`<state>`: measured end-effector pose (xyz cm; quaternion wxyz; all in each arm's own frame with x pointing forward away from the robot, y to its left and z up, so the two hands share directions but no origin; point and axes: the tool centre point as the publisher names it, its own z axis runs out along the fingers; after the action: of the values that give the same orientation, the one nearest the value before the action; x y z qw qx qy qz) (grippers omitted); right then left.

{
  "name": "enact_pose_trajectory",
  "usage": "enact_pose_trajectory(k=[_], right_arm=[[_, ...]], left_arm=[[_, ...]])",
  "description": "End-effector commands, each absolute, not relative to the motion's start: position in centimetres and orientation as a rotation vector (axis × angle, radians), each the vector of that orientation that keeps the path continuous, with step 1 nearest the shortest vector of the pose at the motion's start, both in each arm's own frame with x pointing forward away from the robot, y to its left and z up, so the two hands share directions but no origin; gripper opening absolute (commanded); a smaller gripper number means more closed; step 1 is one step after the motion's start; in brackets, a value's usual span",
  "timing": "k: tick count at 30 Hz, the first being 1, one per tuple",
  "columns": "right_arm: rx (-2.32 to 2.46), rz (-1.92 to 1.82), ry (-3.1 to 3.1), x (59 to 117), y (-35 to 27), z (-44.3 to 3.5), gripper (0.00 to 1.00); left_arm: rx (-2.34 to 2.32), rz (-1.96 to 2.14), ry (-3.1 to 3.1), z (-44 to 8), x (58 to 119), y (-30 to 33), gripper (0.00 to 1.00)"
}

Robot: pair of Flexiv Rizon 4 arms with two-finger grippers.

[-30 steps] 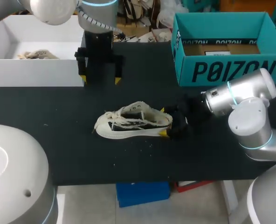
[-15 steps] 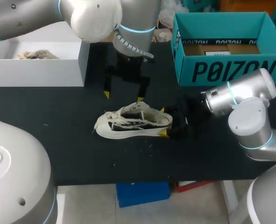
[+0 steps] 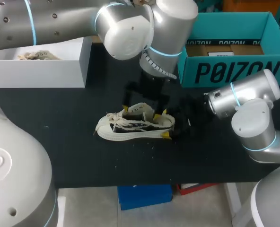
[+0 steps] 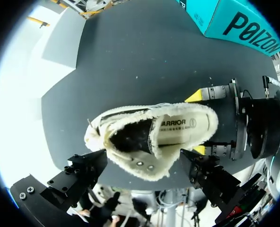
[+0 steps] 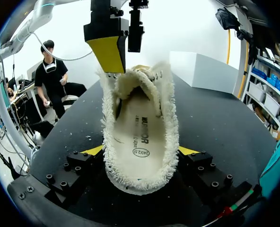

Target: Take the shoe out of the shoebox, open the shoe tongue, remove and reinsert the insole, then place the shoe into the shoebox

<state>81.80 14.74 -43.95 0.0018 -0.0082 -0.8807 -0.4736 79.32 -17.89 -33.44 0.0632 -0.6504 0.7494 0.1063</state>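
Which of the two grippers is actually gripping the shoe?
The right gripper, shut on the shoe at its heel; the left gripper hangs open above the shoe.

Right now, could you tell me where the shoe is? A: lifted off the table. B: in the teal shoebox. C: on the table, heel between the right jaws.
C: the shoe lies on the black table, heel between the right arm's jaws.

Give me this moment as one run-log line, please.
shoe: on table, outside teal shoebox | right gripper: fingers clamp its heel | left gripper: open above shoe mouth
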Motion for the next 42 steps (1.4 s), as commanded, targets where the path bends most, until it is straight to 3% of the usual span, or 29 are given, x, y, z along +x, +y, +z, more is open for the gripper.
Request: enact_pose_trajectory(k=[1,15,16,18,20,22,23,42], right_arm=[[-0.028,-1.482,-2.765,82.0,15.1,-44.5,0.0],[-0.028,-1.482,-2.765,82.0,15.1,-44.5,0.0],[-0.028,-1.482,-2.765,82.0,15.1,-44.5,0.0],[-0.028,-1.482,-2.765,82.0,15.1,-44.5,0.0],[-0.028,-1.482,-2.765,82.0,15.1,-44.5,0.0],[-0.028,-1.482,-2.765,82.0,15.1,-44.5,0.0],[-0.028,-1.482,-2.765,82.0,15.1,-44.5,0.0],[-0.028,-1.482,-2.765,82.0,15.1,-44.5,0.0]], left_arm=[[-1.945,0.363,2.23,-34.8,79.5,-19.6,1.0],[-1.941,0.445,2.117,-36.2,80.1,-17.8,0.98],[-1.941,0.447,2.106,-36.2,80.1,-17.7,0.91],[-1.94,0.45,2.092,-36.3,80.1,-17.4,0.54],[-1.946,0.454,2.084,-36.4,80.1,-17.1,0.39],[-1.948,0.46,2.075,-36.5,80.2,-16.9,0.1],[-1.945,0.464,2.069,-36.6,80.2,-16.8,0.02],[-1.885,0.4,2.035,-34.3,80.6,-16.3,0.0]])
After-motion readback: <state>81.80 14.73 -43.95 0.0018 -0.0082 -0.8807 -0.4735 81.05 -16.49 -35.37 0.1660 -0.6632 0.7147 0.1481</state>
